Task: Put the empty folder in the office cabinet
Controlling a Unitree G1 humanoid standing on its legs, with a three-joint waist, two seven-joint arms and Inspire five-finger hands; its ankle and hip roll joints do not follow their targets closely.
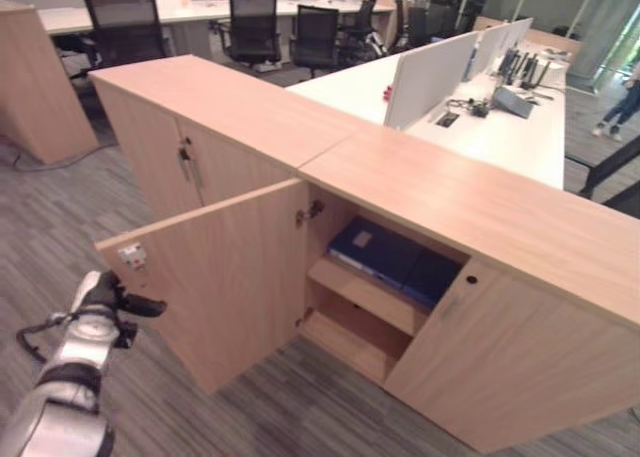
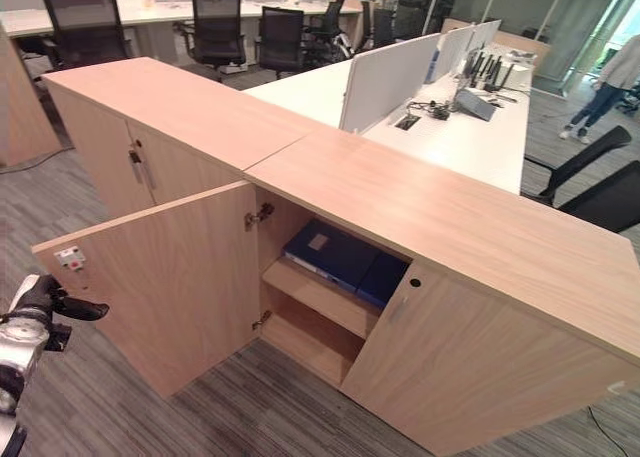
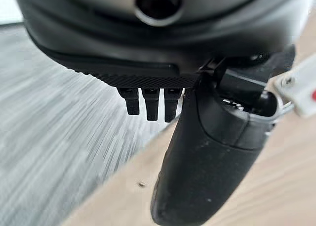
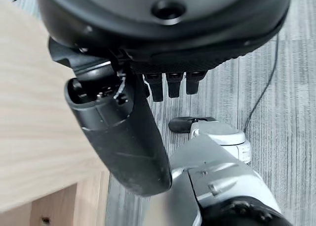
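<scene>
Nearest the head camera, the left hand (image 1: 105, 295) hung just off the outer edge of the open cabinet door (image 1: 215, 277), beside the small white catch (image 1: 131, 256) at that door's upper corner. Its wrist view showed the fingers (image 3: 150, 103) nearly fully spread and the thumb (image 3: 207, 161) lying against the bare wood, gripping nothing I could make out.

Past the door, the blue folder (image 1: 375, 252) lay flat on the upper shelf (image 1: 360, 295) of the office cabinet (image 1: 480, 217), a pale label on its cover, with a second, darker blue folder (image 1: 432, 277) touching it on the side toward the shut door (image 1: 500, 367). So the task's thing already sat inside, and what remained looked like swinging the door closed.

As a judgement: an empty folder of that kind would be light and stiff, board covers with a slick plastic skin, apt to flop open if lifted by one cover. Should it need shifting, the spine or the near long edge, pinched across both covers, seemed the safest hold.

Further out, the right hand (image 4: 148, 87) showed in its own wrist view above grey carpet (image 4: 286, 112), fingers nearly fully spread and holding nothing, next to a wooden cabinet panel (image 4: 34, 112). White desks (image 1: 520, 137) and black office chairs (image 1: 255, 27) stood behind the cabinet.
</scene>
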